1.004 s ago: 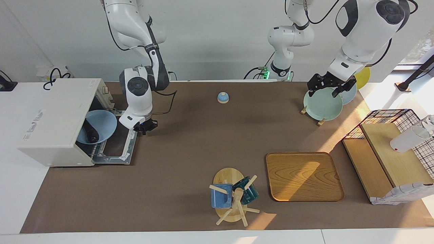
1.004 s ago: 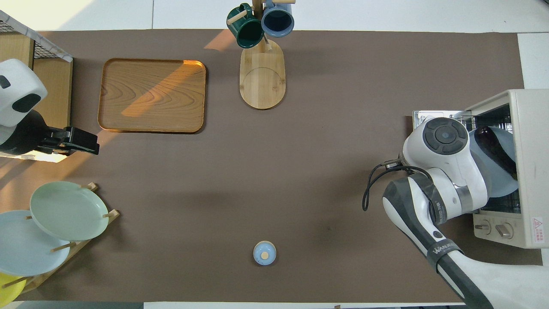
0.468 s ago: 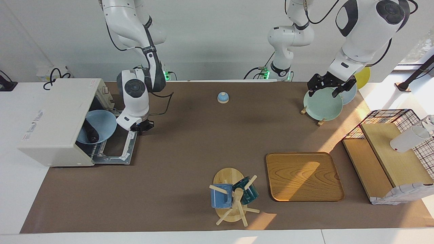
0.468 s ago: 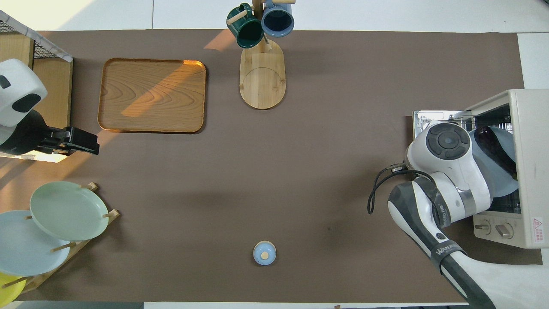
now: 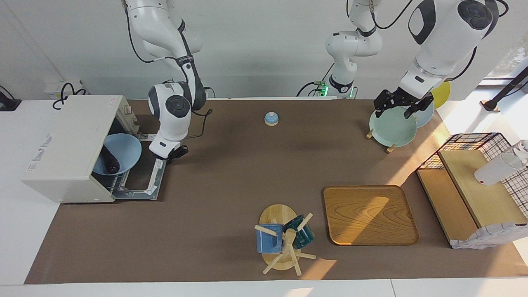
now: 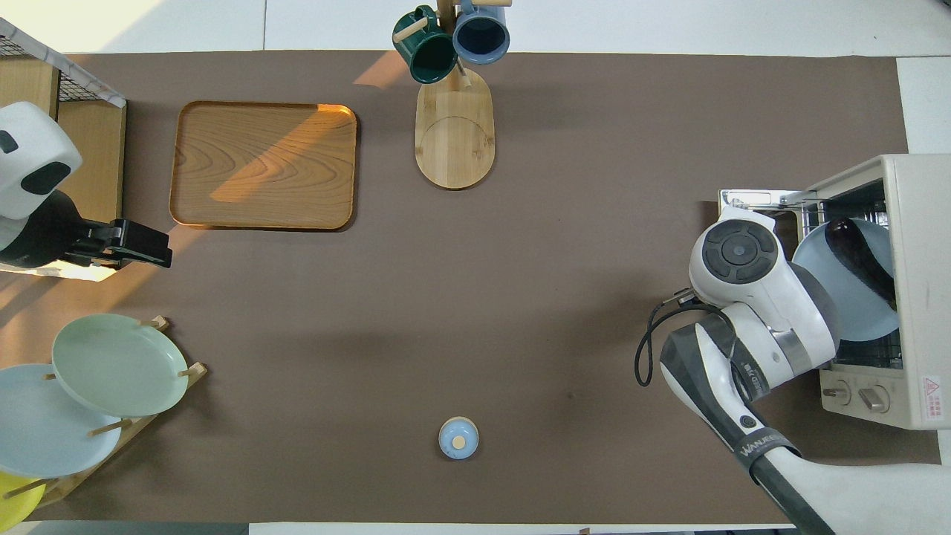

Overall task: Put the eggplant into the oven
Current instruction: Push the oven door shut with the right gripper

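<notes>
The white oven (image 5: pixel 66 148) stands at the right arm's end of the table with its door (image 5: pixel 142 181) dropped open. A blue plate (image 5: pixel 123 150) sits on the rack inside, and the dark eggplant (image 5: pixel 110 161) lies on it. Both also show in the overhead view, the plate (image 6: pixel 843 297) and the eggplant (image 6: pixel 858 253) within the oven (image 6: pixel 917 290). My right gripper (image 5: pixel 170 154) hangs empty just above the outer edge of the open door; in the overhead view the wrist hides it. My left gripper (image 5: pixel 397 106) waits, open, over the plate rack.
A small blue bell (image 5: pixel 271 119) stands near the robots at mid table. A mug tree (image 5: pixel 282 241) and a wooden tray (image 5: pixel 370 214) lie farther out. A plate rack (image 5: pixel 394 128) and a wire basket (image 5: pixel 478 181) are at the left arm's end.
My right arm has drawn its wrist back from the oven mouth, uncovering more of the blue plate. The plate, the eggplant and the left arm have not moved.
</notes>
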You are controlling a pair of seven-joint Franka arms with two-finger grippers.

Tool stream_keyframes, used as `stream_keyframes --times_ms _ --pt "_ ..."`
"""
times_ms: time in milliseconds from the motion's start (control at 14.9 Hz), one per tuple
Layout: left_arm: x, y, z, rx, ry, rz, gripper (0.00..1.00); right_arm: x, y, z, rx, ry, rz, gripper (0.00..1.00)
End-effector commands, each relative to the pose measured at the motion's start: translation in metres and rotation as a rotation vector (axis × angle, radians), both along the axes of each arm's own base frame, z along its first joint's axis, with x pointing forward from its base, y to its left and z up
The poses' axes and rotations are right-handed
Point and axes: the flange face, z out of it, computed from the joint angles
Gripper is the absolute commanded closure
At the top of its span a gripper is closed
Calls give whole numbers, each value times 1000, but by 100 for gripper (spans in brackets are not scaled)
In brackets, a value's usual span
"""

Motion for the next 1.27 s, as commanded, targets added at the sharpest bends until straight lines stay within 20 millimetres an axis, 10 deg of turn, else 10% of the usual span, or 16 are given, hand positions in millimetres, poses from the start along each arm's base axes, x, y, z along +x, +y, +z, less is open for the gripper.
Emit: stream_keyframes --times_ms 0,736,937,1138,1204 --pt "-2 3 5 14 0 8 0 31 -38 62 -70 8 69 100" --pt "-1 11 5 15 -1 21 0 14 -130 127 31 80 -61 100" --pt "-1 11 5 15 -1 21 0 19 -128 183 110 94 -153 65" --pt "-1 11 5 15 -1 21 0 24 -117 229 229 50 -189 0" --pt "-1 11 5 15 -1 21 0 24 -113 237 263 36 -194 0"
